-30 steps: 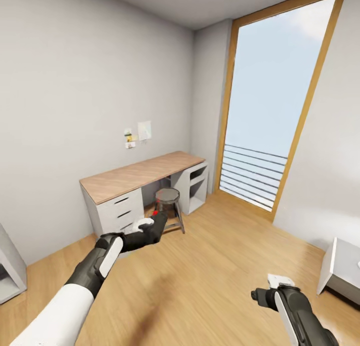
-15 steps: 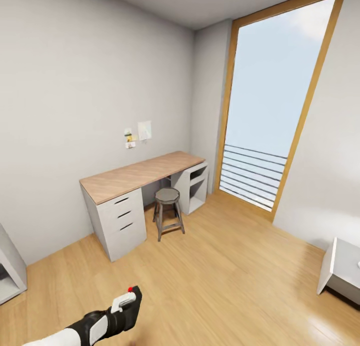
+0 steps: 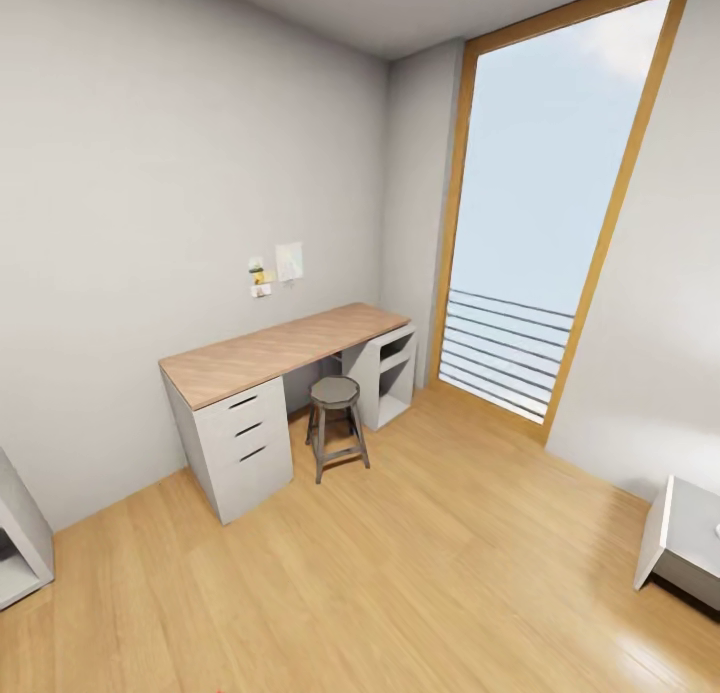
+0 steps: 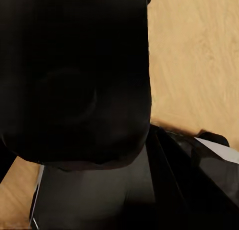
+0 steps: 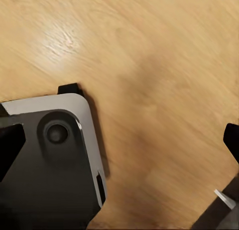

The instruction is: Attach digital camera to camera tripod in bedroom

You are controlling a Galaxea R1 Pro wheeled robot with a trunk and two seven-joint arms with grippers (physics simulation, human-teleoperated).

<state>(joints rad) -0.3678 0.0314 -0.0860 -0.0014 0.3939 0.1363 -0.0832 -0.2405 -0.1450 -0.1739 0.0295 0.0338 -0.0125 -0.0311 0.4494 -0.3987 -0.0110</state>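
Observation:
A bulky black body, the digital camera (image 4: 74, 80), sits right in front of the left wrist camera and hides my left gripper's fingers, which are shut on it. Past it I see light wood floor. In the right wrist view my right gripper (image 5: 119, 140) is open over bare floor, with one dark fingertip (image 5: 10, 145) at one edge of the picture and the other at the opposite edge, and nothing between them. The camera tripod is out of view.
The head view looks across the bedroom's plank floor (image 3: 420, 573) to a wooden-topped desk (image 3: 280, 353) with drawers and a round stool (image 3: 335, 395). A tall window (image 3: 540, 223) stands at the right. A white cabinet (image 3: 690, 533) and a shelf (image 3: 20, 543) flank the room. My own base (image 5: 50, 165) is below the right gripper.
Both arms have dropped out of the head view. The left one went down carrying the black camera with the red dot. The room itself has not shifted.

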